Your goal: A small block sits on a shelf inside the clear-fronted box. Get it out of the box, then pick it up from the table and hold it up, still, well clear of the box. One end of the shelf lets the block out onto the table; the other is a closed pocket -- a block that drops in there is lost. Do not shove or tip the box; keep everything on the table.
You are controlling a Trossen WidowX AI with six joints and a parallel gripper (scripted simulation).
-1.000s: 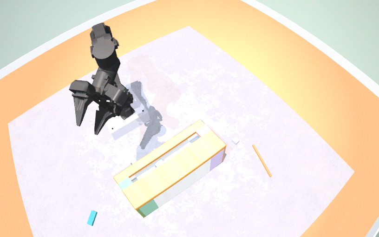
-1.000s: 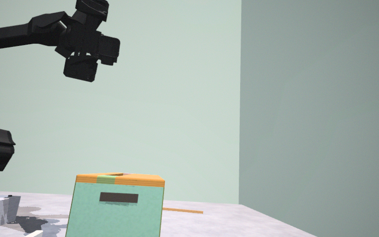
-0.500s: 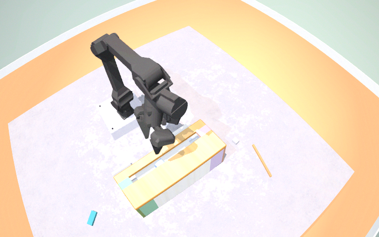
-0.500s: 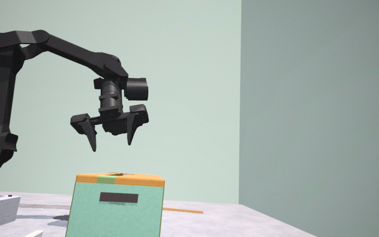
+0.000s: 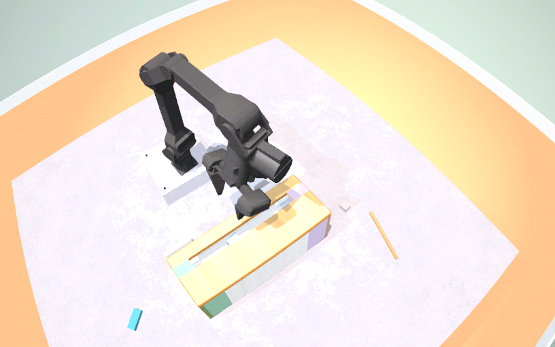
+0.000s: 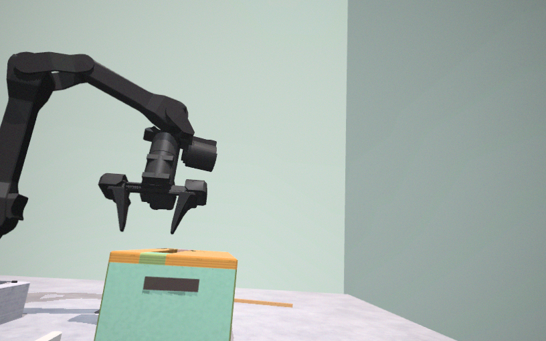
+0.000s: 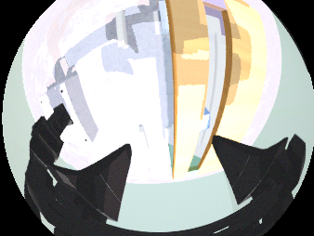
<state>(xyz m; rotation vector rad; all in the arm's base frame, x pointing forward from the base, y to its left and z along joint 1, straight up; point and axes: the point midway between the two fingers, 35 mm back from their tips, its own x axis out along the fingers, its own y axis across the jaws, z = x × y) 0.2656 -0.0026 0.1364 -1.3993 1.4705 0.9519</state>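
My arm (image 6: 120,86) is matte charcoal, blocky faceted links; gripper (image 6: 146,231) has two tapered pointed fingers (image 6: 120,210).

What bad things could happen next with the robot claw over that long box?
1. The open gripper hangs just above the box. Coming down off the narrow slot, a finger could likely hit the orange top and shove the box.
2. The small blue block sits inside the slot. A push toward the wrong end could probably drop it into the closed pocket; the pictures don't show which end that is.

walls (image 6: 261,120): pale green | corner wall (image 6: 442,160): darker | floor (image 5: 449,81): orange
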